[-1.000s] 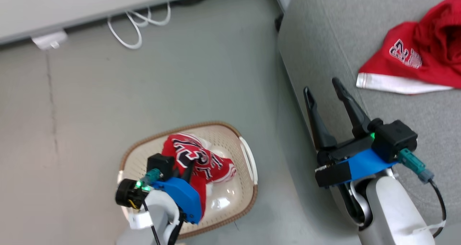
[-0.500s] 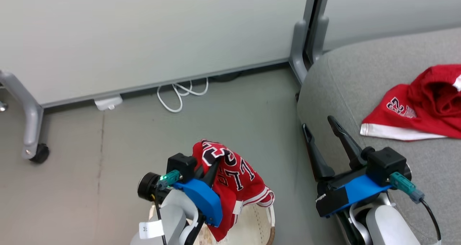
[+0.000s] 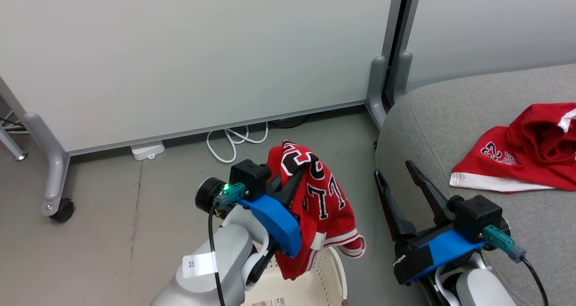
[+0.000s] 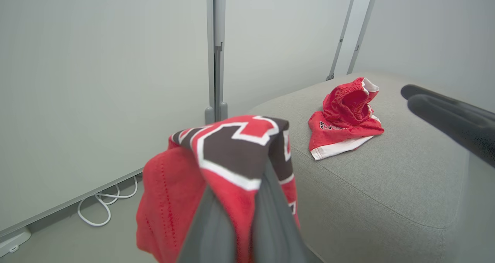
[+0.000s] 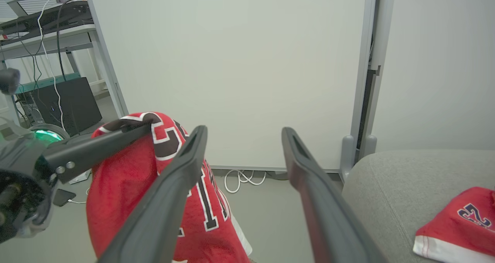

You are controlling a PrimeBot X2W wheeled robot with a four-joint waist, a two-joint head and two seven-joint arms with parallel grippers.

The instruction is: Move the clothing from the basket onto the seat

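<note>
The change over the last second is that the jersey [image 3: 324, 207] is no longer lying crumpled in the basket [image 3: 335, 270]: it now hangs in the air from the left gripper [image 3: 297, 175], whose fingers [image 4: 278, 232] are pinched together on a fold near the big black-and-white number, the rest of the cloth draping down on both sides. Its lower hem dangles just over the basket's far right rim (whether it brushes the plastic cannot be told). The head view has also tilted upward in that time, so the shift of the floor and the white cable [image 3: 238, 139] across the picture is the camera's doing, not theirs. The shorts [image 3: 517, 162] lie where they did, on top of the seat [image 3: 450, 117], well in from its rounded left edge. The right gripper [image 3: 393, 168] holds its place just beside that left edge, jaws spread apart and holding nothing. For the task this probably means the pick is done and the last garment is in transit; what remains, by my reading, is a sideways carry over the seat's left edge and a release beside the shorts, with the trailing hem the likeliest thing to snag on the basket rim.
</note>
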